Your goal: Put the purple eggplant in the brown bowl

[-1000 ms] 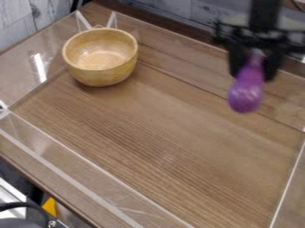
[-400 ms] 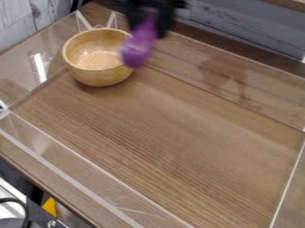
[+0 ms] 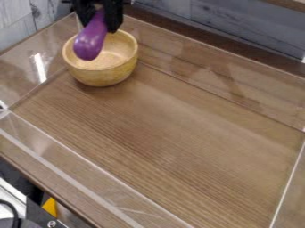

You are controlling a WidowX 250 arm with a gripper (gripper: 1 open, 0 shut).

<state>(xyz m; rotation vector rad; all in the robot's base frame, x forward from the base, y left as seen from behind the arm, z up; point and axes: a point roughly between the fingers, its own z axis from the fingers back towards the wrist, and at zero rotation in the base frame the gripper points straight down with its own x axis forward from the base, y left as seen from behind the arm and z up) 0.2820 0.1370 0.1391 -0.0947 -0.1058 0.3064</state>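
Figure. The gripper [image 3: 95, 20], pointing straight down at the upper left of the view, is clamped on the upper end of the purple eggplant [image 3: 89, 41], which hangs lengthwise below the jaws. The eggplant is suspended over the brown bowl [image 3: 105, 69]; its lower tip overlaps the bowl's interior near the left rim, and it cannot be told whether the tip is clear of the wood or touching it. The bowl stands upright on the wooden tabletop [image 3: 179, 134], inside a low transparent barrier [image 3: 36, 142] that borders the work area; the rest of the tabletop in view is bare.

The step in hand is judged to be placement, with the task close to completion. To do it well, the eggplant is best centred over the hollow rather than over the thick rim, then lowered until its tip is well inside before the jaws part. A release from too high, or over the rim, could let the smooth toy bounce or roll out, or nudge the bowl.
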